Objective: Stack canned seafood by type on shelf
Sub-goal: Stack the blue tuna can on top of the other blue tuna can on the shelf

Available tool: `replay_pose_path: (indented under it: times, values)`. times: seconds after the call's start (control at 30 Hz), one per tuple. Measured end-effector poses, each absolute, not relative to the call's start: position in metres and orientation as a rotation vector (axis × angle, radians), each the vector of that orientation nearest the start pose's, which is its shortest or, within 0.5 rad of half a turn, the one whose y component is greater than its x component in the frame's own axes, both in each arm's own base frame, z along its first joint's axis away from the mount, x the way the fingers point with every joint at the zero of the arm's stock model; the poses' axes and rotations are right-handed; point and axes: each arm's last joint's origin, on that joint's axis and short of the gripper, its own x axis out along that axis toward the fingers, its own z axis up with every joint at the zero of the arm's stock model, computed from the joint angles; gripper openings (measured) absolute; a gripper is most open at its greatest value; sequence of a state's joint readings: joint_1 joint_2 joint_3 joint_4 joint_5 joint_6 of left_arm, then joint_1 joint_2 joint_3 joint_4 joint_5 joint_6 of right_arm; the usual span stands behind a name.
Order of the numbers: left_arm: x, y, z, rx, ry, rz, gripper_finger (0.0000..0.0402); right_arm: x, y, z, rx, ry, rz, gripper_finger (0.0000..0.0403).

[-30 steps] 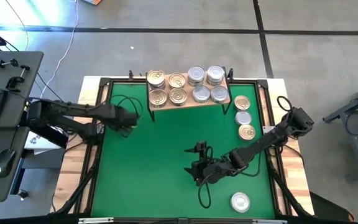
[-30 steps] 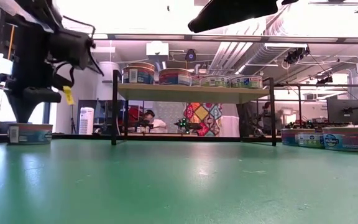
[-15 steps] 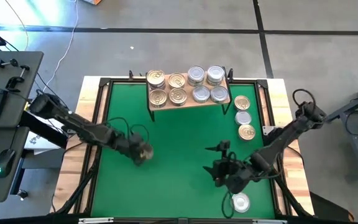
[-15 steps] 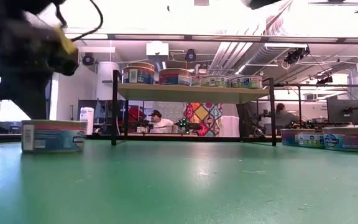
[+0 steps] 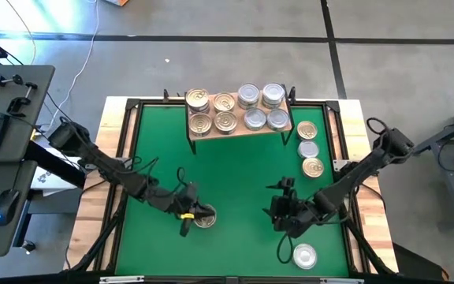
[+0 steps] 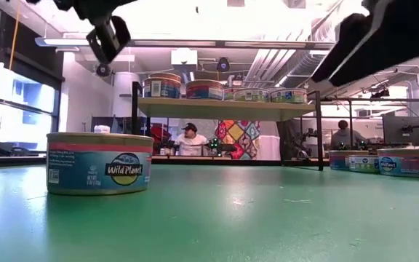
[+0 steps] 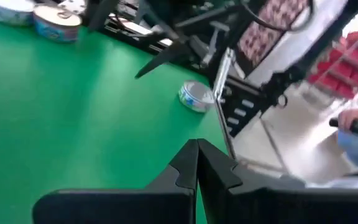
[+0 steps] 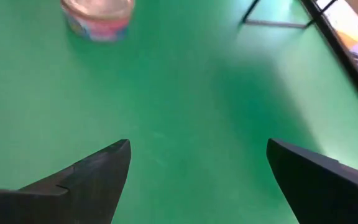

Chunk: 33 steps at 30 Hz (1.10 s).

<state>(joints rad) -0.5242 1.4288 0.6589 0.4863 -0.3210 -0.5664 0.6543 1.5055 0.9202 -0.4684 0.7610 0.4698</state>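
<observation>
— While my left hand (image 5: 186, 223) hung shut high above the loose tin (image 5: 204, 218), holding nothing, which step would you say I was on?

— Between picks, I'd judge. Eight tins already sat on the shelf (image 5: 239, 128) at twelve o'clock of the tabletop (image 5: 235, 170): gold lids (image 5: 212, 112) on its nine o'clock half, silver lids (image 5: 262, 107) on its three o'clock half.

— And my right hand (image 5: 284, 214)?

— It stood wide open and empty, well above the table at about four o'clock of the tabletop's middle, with a silver tin (image 5: 304, 255) nearer the six o'clock edge. Three more tins (image 5: 310, 149) lay in a row at two o'clock, beside the shelf.

— What did the next move call for?

— Probably opening the left fingers, straddling the tin's rim and lifting it level.

— Which way did that tin point?

— It sat flat, lid up, its short axis vertical; being round, it had no long axis across the tabletop, though its label (image 6: 124, 172) faced six o'clock.
</observation>
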Motion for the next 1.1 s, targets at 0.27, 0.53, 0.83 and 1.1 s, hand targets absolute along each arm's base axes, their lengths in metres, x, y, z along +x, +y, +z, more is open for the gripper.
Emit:
replay_pose_path:
  times: [0.27, 0.53, 0.83, 1.1]
  values:
    - [0.255, -0.158, 0.226, -0.322, 0.485, -0.064, 0.0000, 0.237, 0.149, 0.166, 0.008, 0.553, -0.182, 0.0369]
    - [0.212, -0.184, 0.204, -0.471, 0.836, -0.002, 0.0000, 0.269, 0.139, 0.141, -0.046, 0.430, 0.020, 0.0369]
    - [0.194, -0.202, 0.164, -0.627, 0.711, 0.201, 0.0000, 0.350, 0.125, 0.116, -0.108, 0.443, 0.147, 0.0369]
    - [0.222, -0.194, 0.110, -0.615, 0.719, 0.325, 0.0000, 0.394, 0.109, 0.094, -0.076, 0.496, 0.243, 0.0369]
